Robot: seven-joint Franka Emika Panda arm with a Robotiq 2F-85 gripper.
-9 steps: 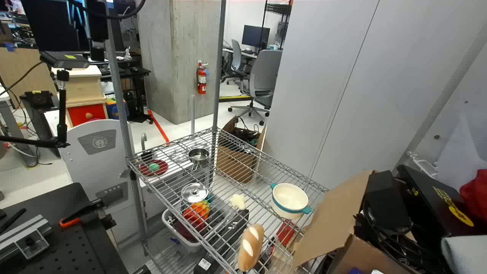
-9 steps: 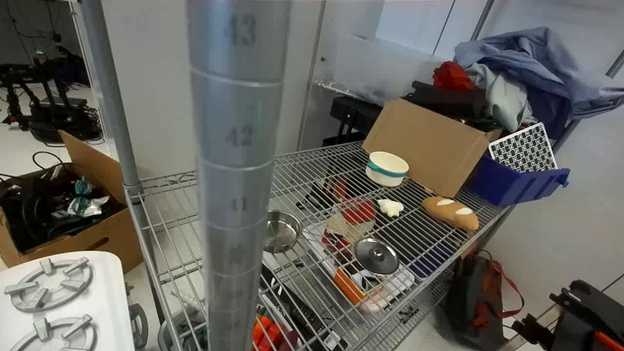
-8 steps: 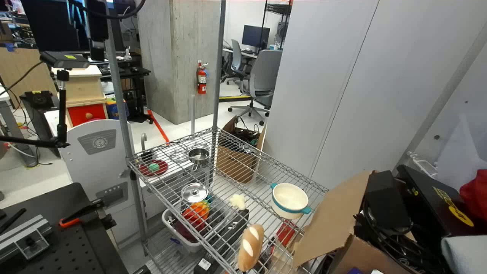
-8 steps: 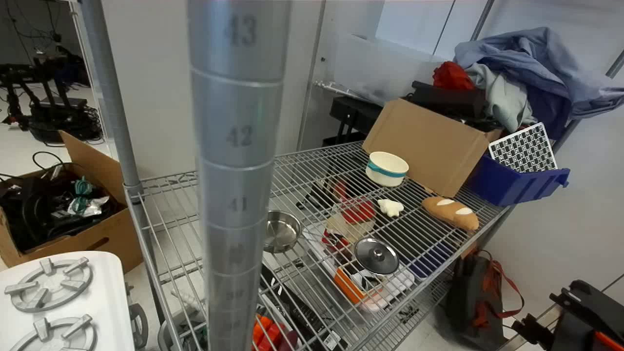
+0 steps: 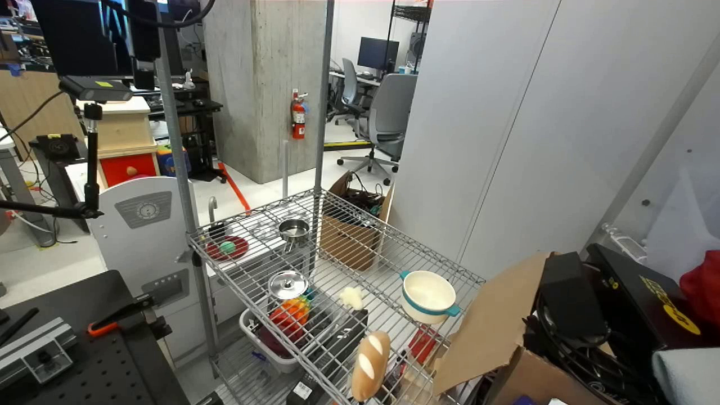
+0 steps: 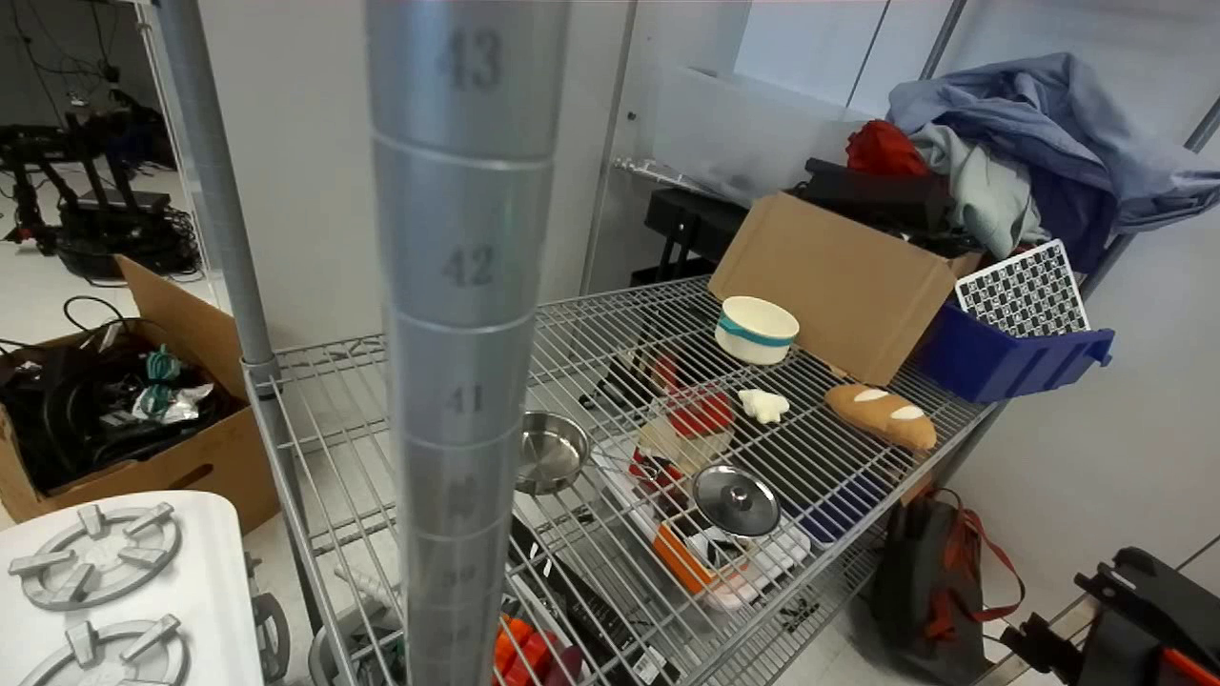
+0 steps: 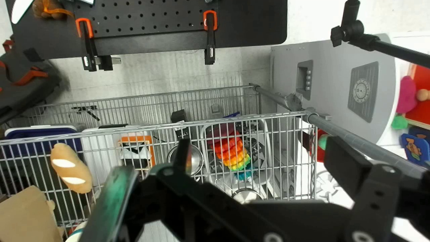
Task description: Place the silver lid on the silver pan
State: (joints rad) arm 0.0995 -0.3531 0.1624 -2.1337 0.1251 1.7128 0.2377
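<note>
The silver lid (image 5: 288,284) lies knob up on the wire shelf (image 5: 337,260), in both exterior views (image 6: 736,502). The silver pan (image 5: 294,230) stands apart from it near the shelf's corner, open on top; in an exterior view a grey post hides part of the pan (image 6: 555,455). In the wrist view my gripper (image 7: 260,151) is open and empty, its fingers (image 7: 345,164) wide apart above the shelf. One finger covers part of the lid (image 7: 196,159). The pan (image 7: 246,196) shows between the fingers, its lower part hidden by the gripper body. I cannot make out the gripper in either exterior view.
A toy bread loaf (image 5: 371,365), a cream bowl with teal handles (image 5: 428,295) and a pale cauliflower-like piece (image 5: 352,298) lie on the shelf. A red plate (image 5: 239,247) is beyond one end. Upright posts (image 6: 467,286) and a cardboard flap (image 6: 829,276) rise around it.
</note>
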